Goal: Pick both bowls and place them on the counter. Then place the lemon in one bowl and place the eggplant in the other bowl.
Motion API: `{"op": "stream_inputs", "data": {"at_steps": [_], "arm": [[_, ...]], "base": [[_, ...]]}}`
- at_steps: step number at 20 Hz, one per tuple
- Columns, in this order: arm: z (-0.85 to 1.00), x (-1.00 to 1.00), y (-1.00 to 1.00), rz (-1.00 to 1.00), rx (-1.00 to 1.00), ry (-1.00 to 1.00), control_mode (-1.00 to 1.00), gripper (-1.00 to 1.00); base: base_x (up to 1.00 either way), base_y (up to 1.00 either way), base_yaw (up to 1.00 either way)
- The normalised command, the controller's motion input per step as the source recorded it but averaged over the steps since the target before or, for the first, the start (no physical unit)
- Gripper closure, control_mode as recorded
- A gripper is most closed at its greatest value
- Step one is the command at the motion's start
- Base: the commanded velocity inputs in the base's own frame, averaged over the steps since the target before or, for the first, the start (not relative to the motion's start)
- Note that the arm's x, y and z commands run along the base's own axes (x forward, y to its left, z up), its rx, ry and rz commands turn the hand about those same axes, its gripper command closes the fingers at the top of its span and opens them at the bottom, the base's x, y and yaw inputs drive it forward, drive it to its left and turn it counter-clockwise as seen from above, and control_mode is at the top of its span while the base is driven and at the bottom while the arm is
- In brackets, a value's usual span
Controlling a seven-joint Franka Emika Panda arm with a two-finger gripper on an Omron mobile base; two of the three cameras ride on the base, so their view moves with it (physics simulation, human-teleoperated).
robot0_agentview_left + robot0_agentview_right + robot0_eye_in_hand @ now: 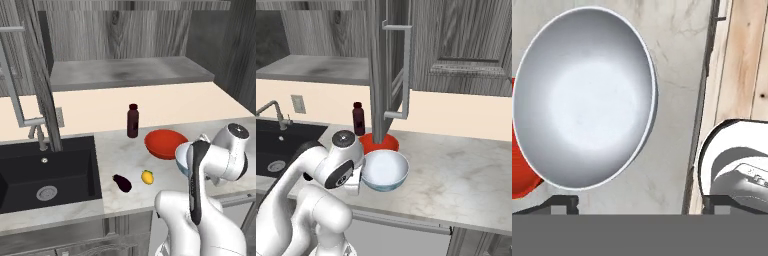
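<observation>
Both bowls are on the bench: white bowl (384,171) near the front edge, upright, red bowl (165,143) touching it just behind. Lemon (147,177) and eggplant (122,183) lie loose toward the sink (45,175), near the front edge, just beside each other but apart. Pincer (639,202) is released, fingers wide, nothing held, hanging over the white bowl's rim. Our read: placing done, lemon next. We should lift clear of the rim first, then come straight down on the lemon so the fingers don't knock the eggplant.
</observation>
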Motion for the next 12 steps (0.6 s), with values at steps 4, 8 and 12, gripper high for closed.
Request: {"op": "stream_inputs", "data": {"at_steps": [4,8,12], "arm": [[0.40,-0.11,0.42,0.34,-0.27,-0.19,-1.00,-1.00],[0.34,-0.03,0.50,0.41,-0.23,-0.11,-1.00,-1.00],[0.29,0.00,0.54,0.41,-0.20,-0.01,-1.00,-1.00]], "base": [[0.00,0.00,0.00],[0.00,0.00,0.00],[0.00,0.00,0.00]]}}
